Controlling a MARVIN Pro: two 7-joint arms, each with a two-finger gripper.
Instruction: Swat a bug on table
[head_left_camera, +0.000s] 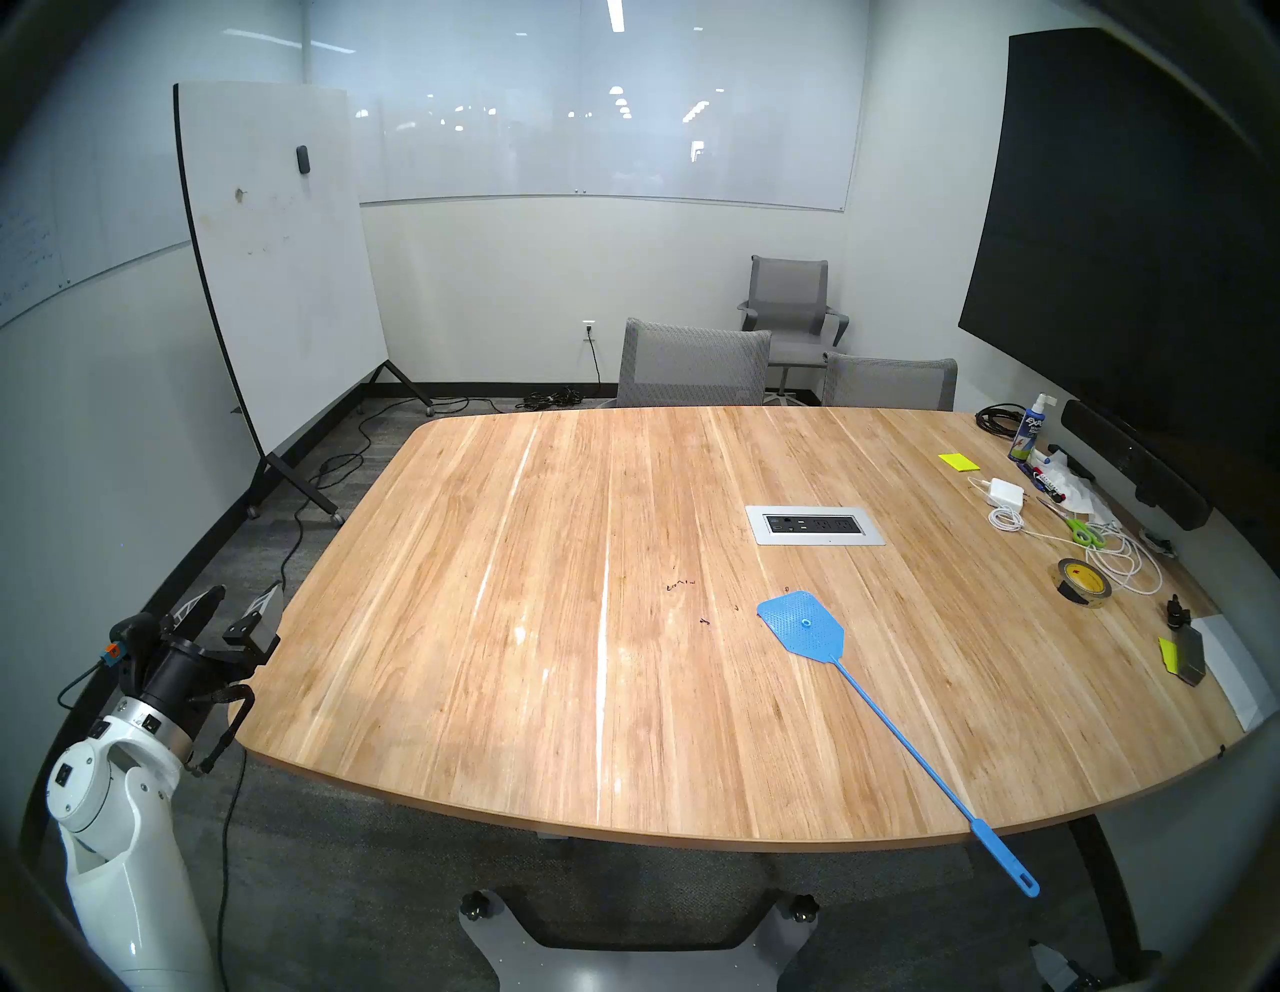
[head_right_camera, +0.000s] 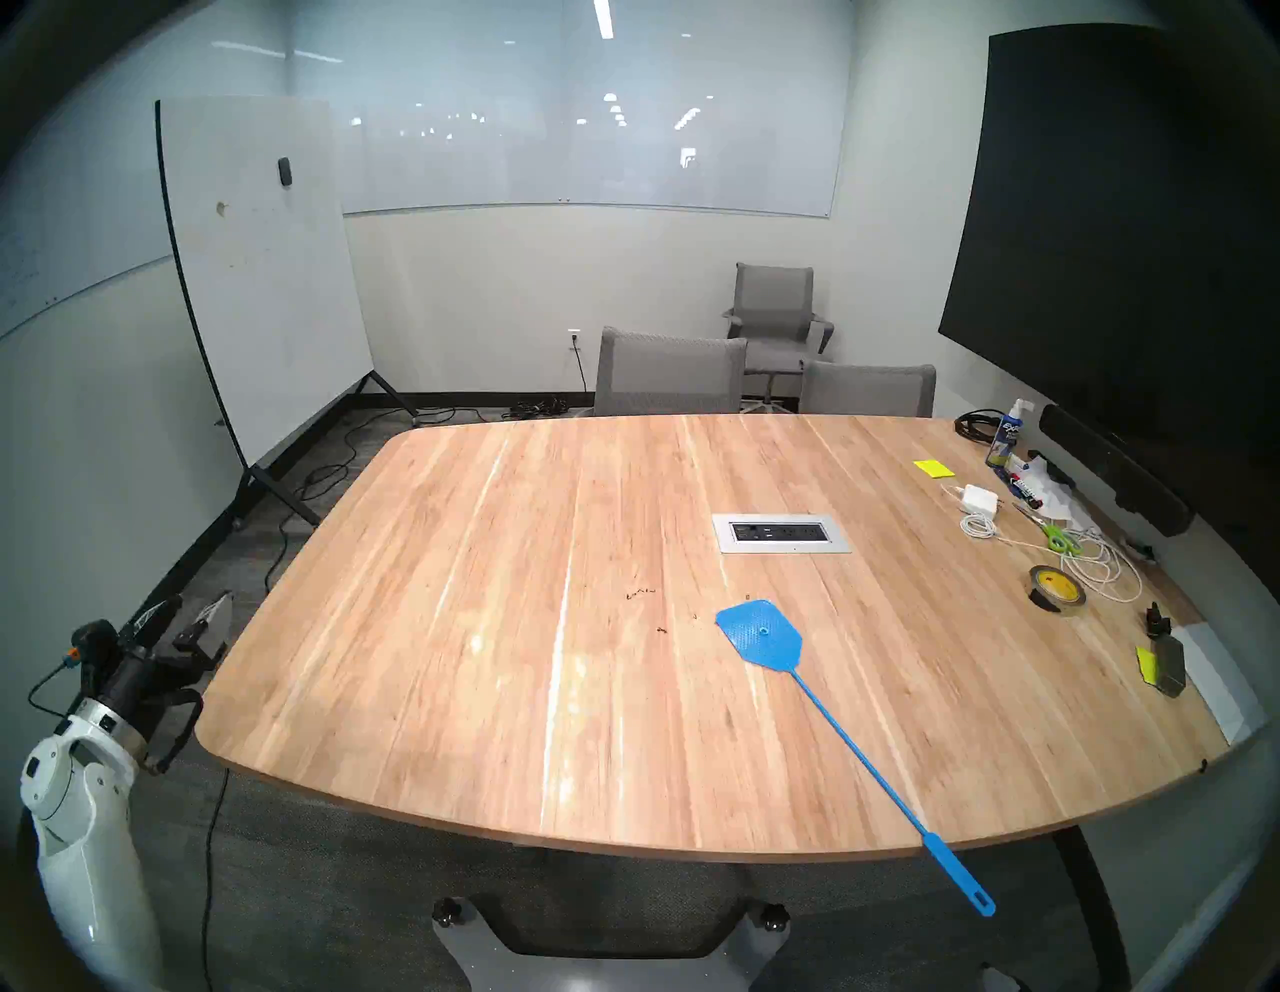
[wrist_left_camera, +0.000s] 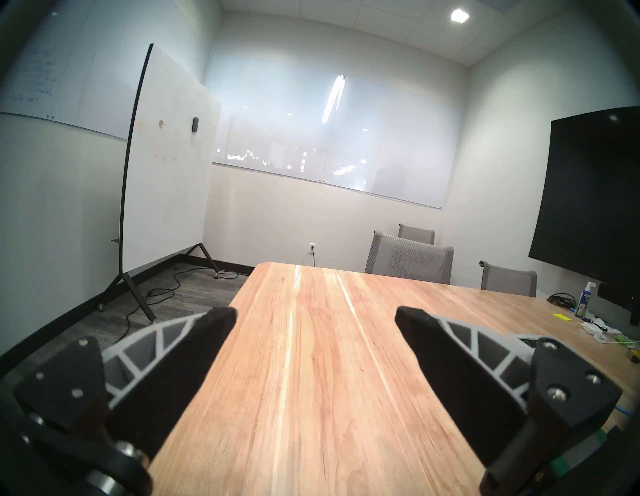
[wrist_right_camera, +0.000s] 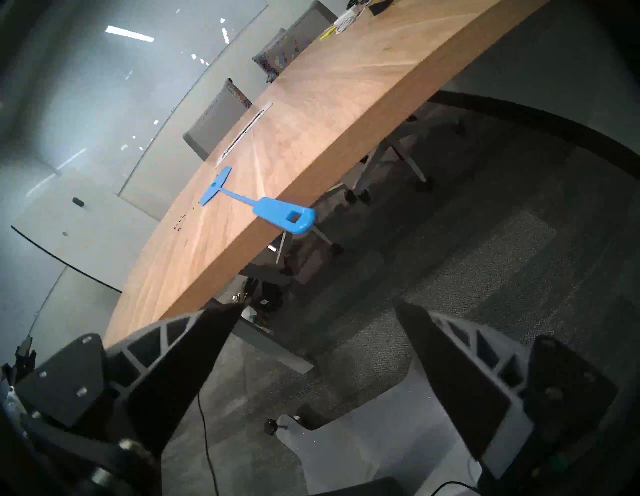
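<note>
The tabletop (head_left_camera: 526, 623) fills the head view, bare wood across its left half, and the blue swatter (head_left_camera: 803, 627) lies flat on it right of centre, its head down on the wood just this side of the silver outlet panel (head_left_camera: 815, 524). The swatter's handle runs back toward the near edge and sticks out past it, the end hanging over the floor; the right wrist view shows that overhang clearly (wrist_right_camera: 284, 214). The bug (head_left_camera: 704, 621) is a tiny dark speck on the wood just left of the swatter head, apart from it, with a few more dark crumbs (head_left_camera: 679, 586) a little farther back. The left gripper (head_left_camera: 239, 609) sits off the tabletop's left corner, level and pointing ahead, fingers (wrist_left_camera: 214, 325) spread wide with nothing between them. The right gripper (wrist_right_camera: 317, 311) shows clearly only in its own tilted view, down below the table edge over the carpet, jaws wide apart and empty, well short of the swatter handle. Along the far right side there's clutter: a spray bottle (head_left_camera: 1030, 426), yellow sticky notes (head_left_camera: 958, 461), a white charger (head_left_camera: 1006, 492) with coiled cable, green-handled scissors (head_left_camera: 1077, 532), a tape roll (head_left_camera: 1084, 582) and a small black knob (head_left_camera: 1176, 613). No container in sight holds anything; the bottle's contents can't be read from here.
</note>
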